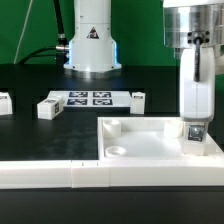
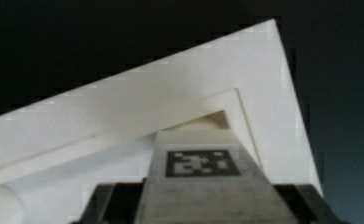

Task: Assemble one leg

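My gripper (image 1: 196,122) is shut on the leg (image 1: 196,131), a small white block with a black-and-white tag. It holds the leg upright at the near corner of the large white panel (image 1: 150,138), on the exterior view's right. I cannot tell whether the leg's lower end touches the panel. In the wrist view the leg (image 2: 202,178) fills the gap between the dark fingers (image 2: 111,205), tag facing the camera, and the panel's corner (image 2: 143,110) lies beyond it. A round socket (image 1: 117,151) shows at the panel's near corner on the exterior view's left.
Three more legs lie on the black table: one (image 1: 48,107), one at the exterior view's left edge (image 1: 3,101), one (image 1: 138,97) beside the marker board (image 1: 90,98). The robot base (image 1: 92,40) stands behind. A white wall (image 1: 60,175) runs along the front.
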Robot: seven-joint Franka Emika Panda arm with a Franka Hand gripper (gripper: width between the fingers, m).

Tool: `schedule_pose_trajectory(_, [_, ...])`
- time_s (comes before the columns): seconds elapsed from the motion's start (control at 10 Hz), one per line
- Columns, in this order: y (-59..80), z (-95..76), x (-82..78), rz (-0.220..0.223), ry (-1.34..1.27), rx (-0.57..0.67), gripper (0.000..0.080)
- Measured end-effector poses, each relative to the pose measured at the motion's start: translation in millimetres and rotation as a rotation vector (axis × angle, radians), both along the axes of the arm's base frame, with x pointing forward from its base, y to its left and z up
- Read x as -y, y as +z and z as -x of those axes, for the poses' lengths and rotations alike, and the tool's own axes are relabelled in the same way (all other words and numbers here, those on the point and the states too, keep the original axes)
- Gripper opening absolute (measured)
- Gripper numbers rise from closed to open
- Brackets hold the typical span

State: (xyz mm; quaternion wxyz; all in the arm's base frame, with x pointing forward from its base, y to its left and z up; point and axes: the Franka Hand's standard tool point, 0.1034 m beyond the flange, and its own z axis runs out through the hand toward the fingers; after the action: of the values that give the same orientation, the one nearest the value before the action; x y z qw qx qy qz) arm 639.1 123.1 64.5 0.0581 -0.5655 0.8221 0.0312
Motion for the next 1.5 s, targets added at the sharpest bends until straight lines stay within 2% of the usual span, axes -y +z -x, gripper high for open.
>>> schedule_pose_trajectory(0.1, [0.0,0.1,-1.2,-0.004,-0.013,-0.001,0.0358])
schedule_pose_trajectory(0.2, [-0.1,0.3,-1.8,-0.001,0.024,0.003,0.0358])
schedule_pose_trajectory(0.3, [-0.2,0.0,0.8,0.005,0.133,0.015,0.0566])
schedule_pose_trajectory(0.4, [-0.4,0.8,1.7,0.008,0.193,0.016,0.0566])
schedule_pose_trajectory(0.5, [-0.4,0.7,1.9,0.015,0.309,0.03,0.0632])
schedule_pose_trajectory(1.1, [1.5,-2.8,4.3,0.062,0.982,0.11,0.0649])
schedule_pose_trajectory(1.3, [0.9,-1.3,-0.4,0.091,1.209,0.121,0.0649])
schedule_pose_trajectory(1.5, [0.0,-1.1,2.3,0.128,1.454,0.121,0.0649])
